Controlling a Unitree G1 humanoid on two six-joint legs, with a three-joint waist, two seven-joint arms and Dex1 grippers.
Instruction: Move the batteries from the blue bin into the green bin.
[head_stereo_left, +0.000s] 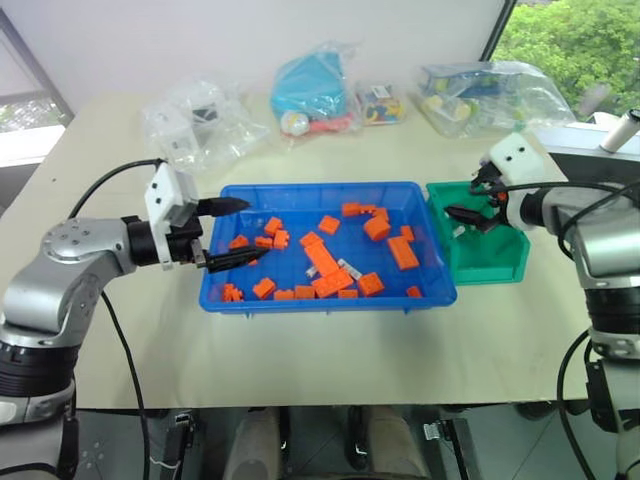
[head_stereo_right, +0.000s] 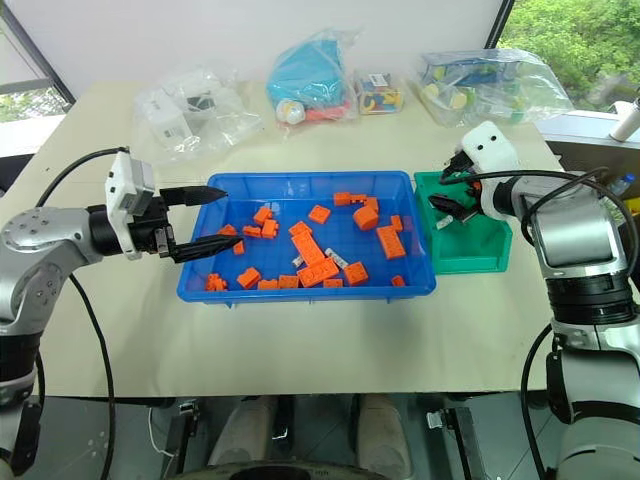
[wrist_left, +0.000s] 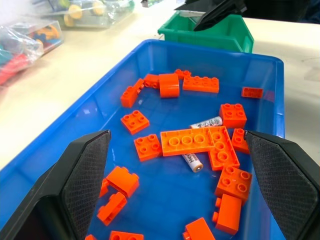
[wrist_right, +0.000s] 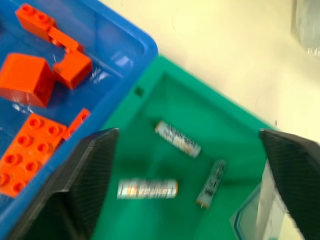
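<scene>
While the right tool (head_stereo_left: 470, 205) hangs over the green bin (head_stereo_left: 500, 262) with its two black fingers spread wide and nothing between them, three batteries (wrist_right: 177, 139) lie on that bin's floor, apart from one another and each turned a different way. The green bin stands on the tabletop (head_stereo_left: 330, 350), its side touching the right-hand end of the blue bin (head_stereo_left: 300, 297). Two more batteries (wrist_left: 206, 122) lie in the blue bin among the orange bricks (head_stereo_left: 322, 258): one rests against the edge of a long flat brick, the other pokes out from under the same brick's near edge. The left tool (head_stereo_left: 228, 232) reaches in over the left end of the blue bin, fingers spread, gripping nothing, above a few small bricks. Clear plastic bags of toys (head_stereo_left: 315, 90) sit along the far side of the tabletop.
</scene>
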